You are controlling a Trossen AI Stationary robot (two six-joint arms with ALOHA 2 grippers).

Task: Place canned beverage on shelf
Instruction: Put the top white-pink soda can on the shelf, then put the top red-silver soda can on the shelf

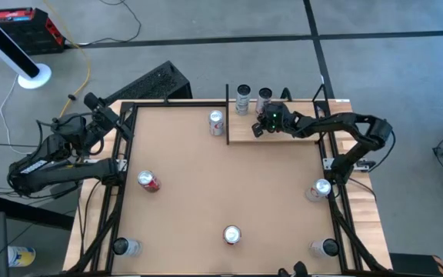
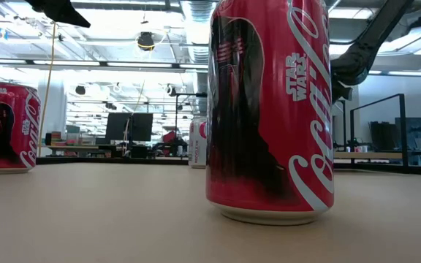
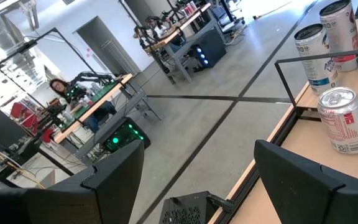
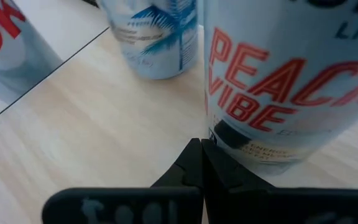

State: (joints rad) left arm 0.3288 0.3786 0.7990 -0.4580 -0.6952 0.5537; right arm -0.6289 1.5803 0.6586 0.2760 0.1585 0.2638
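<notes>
The shelf, a pale wood platform with thin black uprights, stands at the table's far edge, right of middle. Two cans stand upright on their bases on its far left part: a Peach Vibe can and a can with a blue palm print. My right gripper is shut and empty, low over the shelf wood, right in front of the Peach Vibe can's foot. My left gripper is open and empty, beyond the table's far left corner. My right gripper's shut fingertips stand level at the foot of the Peach Vibe can, coming from the table's right side. I cannot tell whether they touch it.
A silver and red can stands on the table just left of the shelf. Red cola cans stand at the left and near middle. More cans stand at the right edge and both near corners.
</notes>
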